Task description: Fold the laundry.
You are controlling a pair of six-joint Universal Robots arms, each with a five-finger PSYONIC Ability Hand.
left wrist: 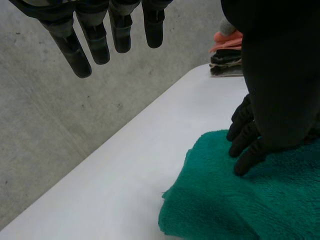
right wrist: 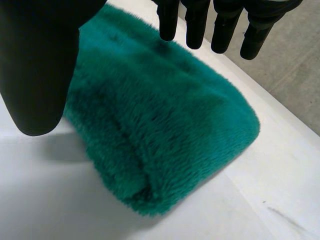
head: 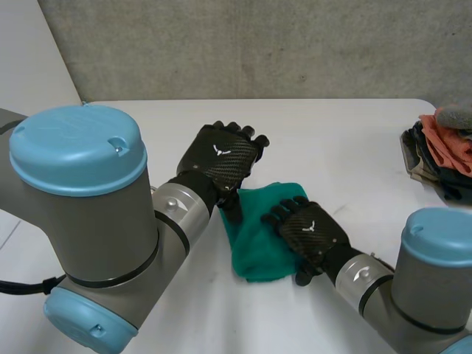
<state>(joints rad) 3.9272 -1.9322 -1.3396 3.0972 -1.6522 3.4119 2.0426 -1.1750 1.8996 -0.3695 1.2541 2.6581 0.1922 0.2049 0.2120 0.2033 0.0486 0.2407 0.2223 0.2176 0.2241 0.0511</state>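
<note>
A folded green towel (head: 254,247) lies on the white table (head: 133,125) between my two hands. My left hand (head: 221,158) hovers over the towel's far left corner, fingers (left wrist: 95,42) straight and spread, holding nothing. My right hand (head: 313,232) is over the towel's right side with its fingers straight. In the left wrist view the right hand's fingertips (left wrist: 243,135) rest on the towel (left wrist: 235,205). In the right wrist view straight fingers (right wrist: 222,30) reach over the thick folded towel (right wrist: 165,130), whose rolled edge is nearest.
A pile of orange, grey and dark laundry (head: 442,151) sits at the table's right edge, also seen beyond the towel in the left wrist view as a laundry pile (left wrist: 227,50). A concrete wall (head: 243,44) runs behind the table.
</note>
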